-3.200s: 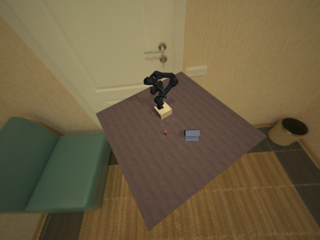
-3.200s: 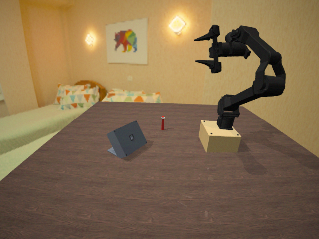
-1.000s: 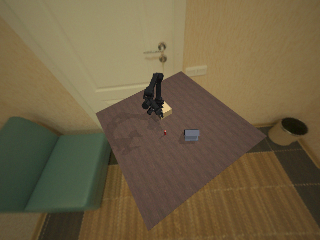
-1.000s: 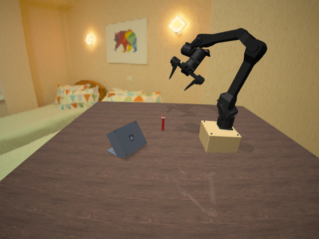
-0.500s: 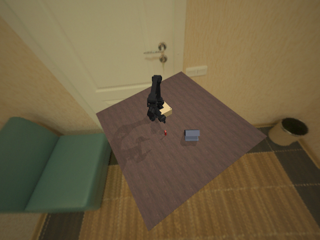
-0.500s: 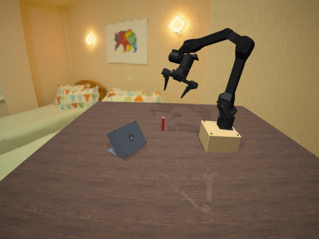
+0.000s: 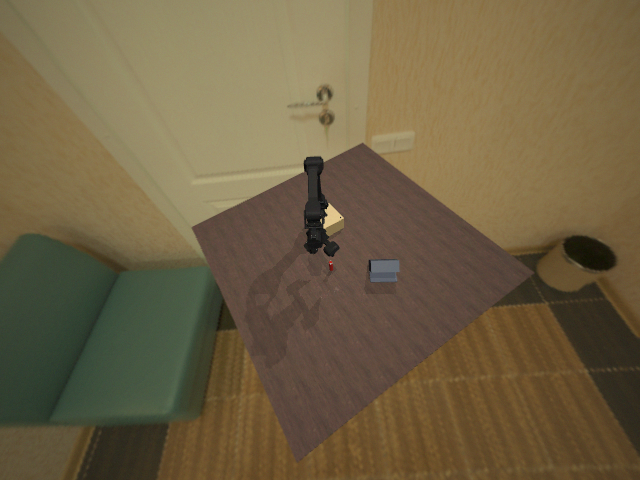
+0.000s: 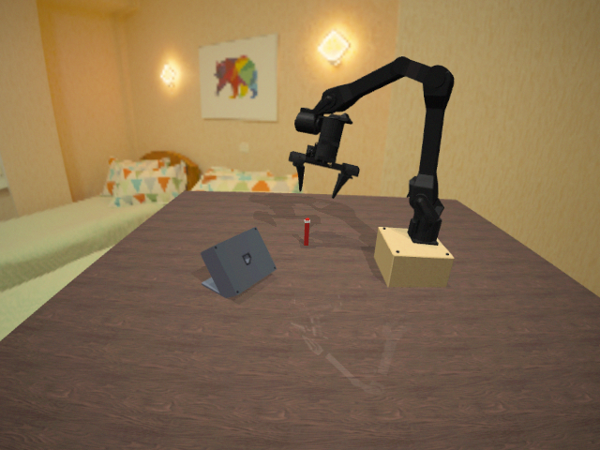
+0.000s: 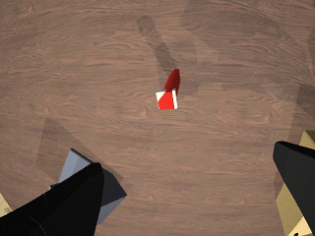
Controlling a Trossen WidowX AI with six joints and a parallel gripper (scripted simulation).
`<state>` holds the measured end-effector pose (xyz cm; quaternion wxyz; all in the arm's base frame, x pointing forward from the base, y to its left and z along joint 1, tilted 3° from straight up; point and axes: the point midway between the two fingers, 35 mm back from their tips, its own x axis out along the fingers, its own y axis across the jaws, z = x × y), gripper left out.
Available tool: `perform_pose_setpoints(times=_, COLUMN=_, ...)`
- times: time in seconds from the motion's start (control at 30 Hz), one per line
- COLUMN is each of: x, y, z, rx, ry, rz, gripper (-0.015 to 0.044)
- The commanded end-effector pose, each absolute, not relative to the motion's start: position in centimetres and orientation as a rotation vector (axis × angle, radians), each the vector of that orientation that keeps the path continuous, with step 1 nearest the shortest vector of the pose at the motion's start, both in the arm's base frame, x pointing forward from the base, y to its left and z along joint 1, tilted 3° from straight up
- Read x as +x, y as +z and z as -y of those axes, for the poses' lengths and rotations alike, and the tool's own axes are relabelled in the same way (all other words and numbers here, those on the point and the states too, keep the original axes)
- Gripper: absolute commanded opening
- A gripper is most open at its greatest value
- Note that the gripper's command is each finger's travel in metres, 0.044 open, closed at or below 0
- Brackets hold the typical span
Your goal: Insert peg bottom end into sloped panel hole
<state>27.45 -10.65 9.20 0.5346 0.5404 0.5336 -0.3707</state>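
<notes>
A slim red peg (image 7: 330,266) (image 8: 306,235) (image 9: 167,101) stands upright on the table (image 7: 361,330) (image 8: 145,367). Its top is red with white edges and looks flat-sided in the wrist view. The blue-grey sloped panel (image 7: 384,266) (image 8: 230,268) stands apart from the peg. Its one hole (image 8: 247,258) looks angular, with a narrower lower end, in the exterior view; the hole is hidden in the wrist view. My gripper (image 8: 317,193) (image 9: 193,162) is open and empty. It hangs above the peg's height, tilted, with its fingertips pointing down. The peg shows beyond the fingertips in the wrist view.
The arm stands on a pale yellow base block (image 7: 334,223) (image 8: 419,271). In the wrist view, the left finger covers part of the panel, and the block shows behind the right finger. A green chair (image 7: 134,335) is beside the table.
</notes>
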Motion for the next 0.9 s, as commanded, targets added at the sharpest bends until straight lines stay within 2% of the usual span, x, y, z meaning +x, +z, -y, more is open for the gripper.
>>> perform_pose_setpoints(times=0.0, x=28.1, y=8.1, z=10.5, rx=1.226, ry=-0.902, rz=-1.291, gripper=0.0440)
perform_pose_setpoints(times=0.87, x=30.2, y=3.0, z=9.7, rx=1.060, ry=-1.035, rz=-1.338, gripper=0.0440)
